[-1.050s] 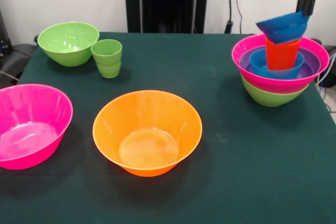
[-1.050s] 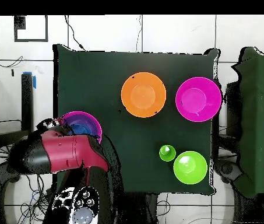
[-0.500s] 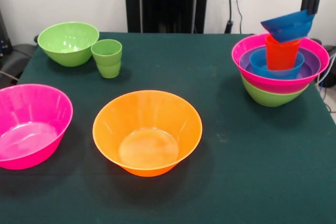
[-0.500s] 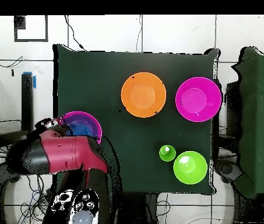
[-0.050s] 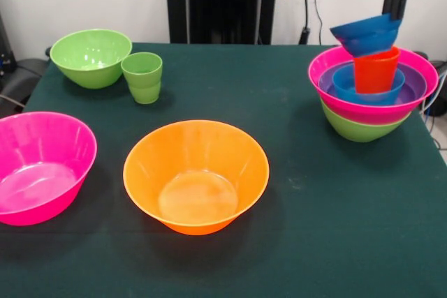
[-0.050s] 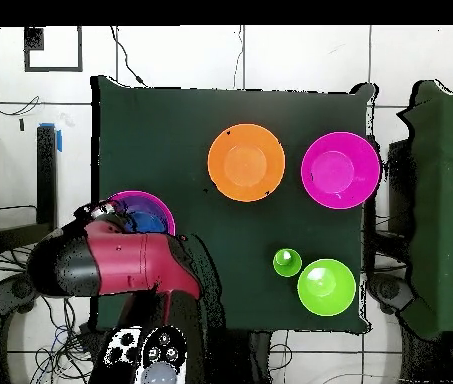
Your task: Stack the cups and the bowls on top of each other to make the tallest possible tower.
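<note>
Up at the front view's top right corner, the gripper [image 5: 395,1] is hanging over the tower [image 5: 373,95], and its dark fingers are pinching the rim of a small blue bowl [image 5: 366,34], which is tilting, with its rim sloping down away from the fingers. Directly beneath the gripper, the blue bowl's underside is sitting just at the mouth of the orange-red cup [image 5: 376,70]; whether the two are touching is not clear. That cup is standing upright inside a second small blue bowl [image 5: 346,82], which is nesting in a shallow purple bowl [image 5: 413,88], then a big pink bowl [image 5: 328,61], with a green bowl [image 5: 356,128] at the bottom carrying the whole pile.

Well away from the gripper, across the green table [image 5: 335,228], a big orange bowl [image 5: 196,175] is sitting open side up near the middle. Farther off still, a second big pink bowl [image 5: 40,165] is lying at the table's edge. On the far side from the gripper, another green bowl [image 5: 91,57] is resting with a light green cup [image 5: 143,77] standing just beside it, nearly touching.

In the overhead view the red arm [image 6: 120,265] is covering most of the tower, leaving only a crescent of pink rim and some blue showing.
</note>
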### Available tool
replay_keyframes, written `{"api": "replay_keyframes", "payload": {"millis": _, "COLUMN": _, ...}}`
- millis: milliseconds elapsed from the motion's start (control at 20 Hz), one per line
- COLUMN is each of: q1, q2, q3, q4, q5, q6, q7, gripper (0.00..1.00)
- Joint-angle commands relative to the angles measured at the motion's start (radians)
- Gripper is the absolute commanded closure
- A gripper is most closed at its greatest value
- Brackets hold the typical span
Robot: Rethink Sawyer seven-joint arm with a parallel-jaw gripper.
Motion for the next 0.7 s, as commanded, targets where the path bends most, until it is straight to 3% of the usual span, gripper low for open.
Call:
{"api": "replay_keyframes", "payload": {"millis": 50, "q1": -0.006, "q2": 0.01, "q3": -0.007, "q4": 0.108, "q5": -0.02, "q6": 0.001, "q7": 0.066, "gripper": 1.0}}
{"api": "replay_keyframes", "payload": {"millis": 700, "q1": 0.046, "q2": 0.082, "q3": -0.056, "q4": 0.1, "q5": 0.007, "q6": -0.033, "q7": 0.128, "gripper": 1.0}}
